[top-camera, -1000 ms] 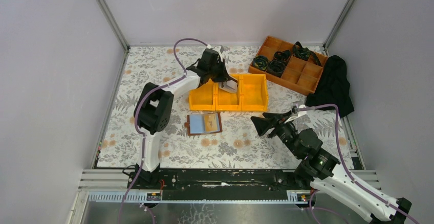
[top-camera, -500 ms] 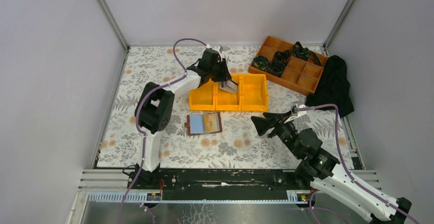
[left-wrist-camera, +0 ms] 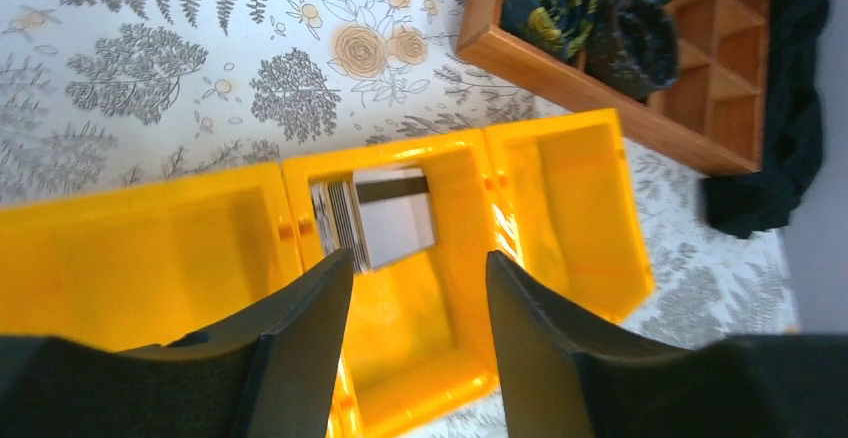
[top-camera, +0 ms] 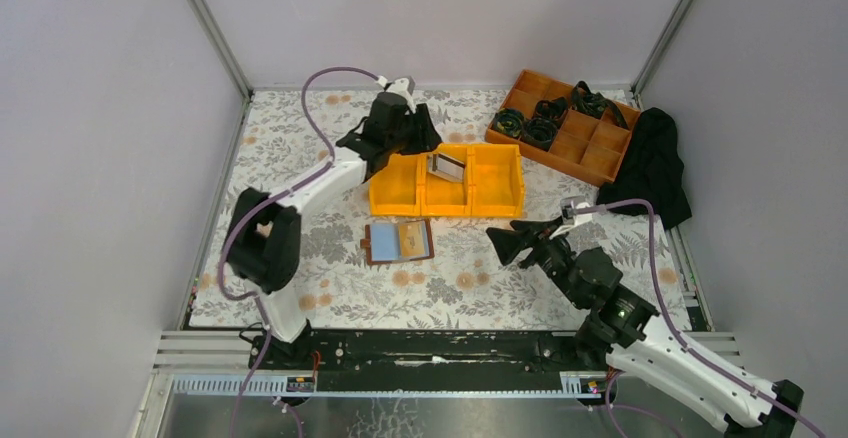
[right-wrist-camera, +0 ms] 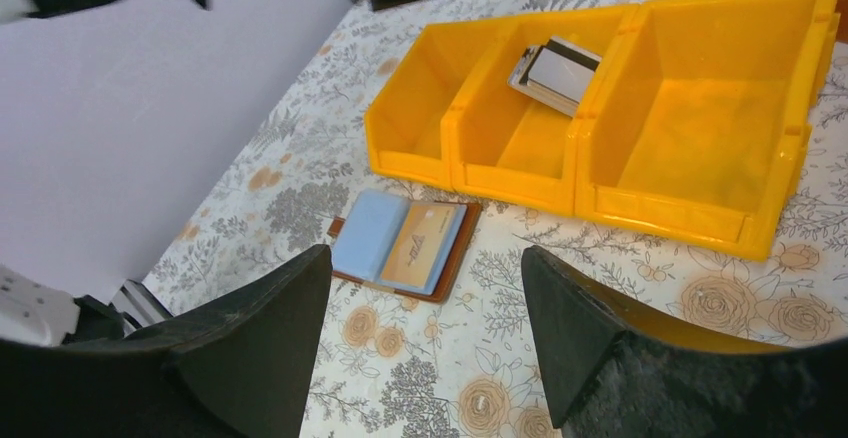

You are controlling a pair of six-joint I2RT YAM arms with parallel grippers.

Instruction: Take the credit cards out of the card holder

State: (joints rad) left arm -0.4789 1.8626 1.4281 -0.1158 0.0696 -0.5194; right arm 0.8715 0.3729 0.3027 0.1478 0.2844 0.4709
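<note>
A stack of silvery credit cards, the top one with a dark stripe, leans in the middle compartment of the yellow bins. The left wrist view shows the credit cards just beyond my open left gripper, which holds nothing. From above, the left gripper hovers at the bins' back left. The brown card holder lies open on the floral cloth, with a tan card in its blue sleeve. My right gripper stands open to its right, empty, framing the card holder.
A wooden compartment tray with rolled dark items sits at the back right. A black cloth lies bunched beside it at the right wall. Grey walls close in the table on three sides.
My left gripper has opened, leaving a card on the stack in the middle bin, and risen. The right gripper has edged slightly left.
</note>
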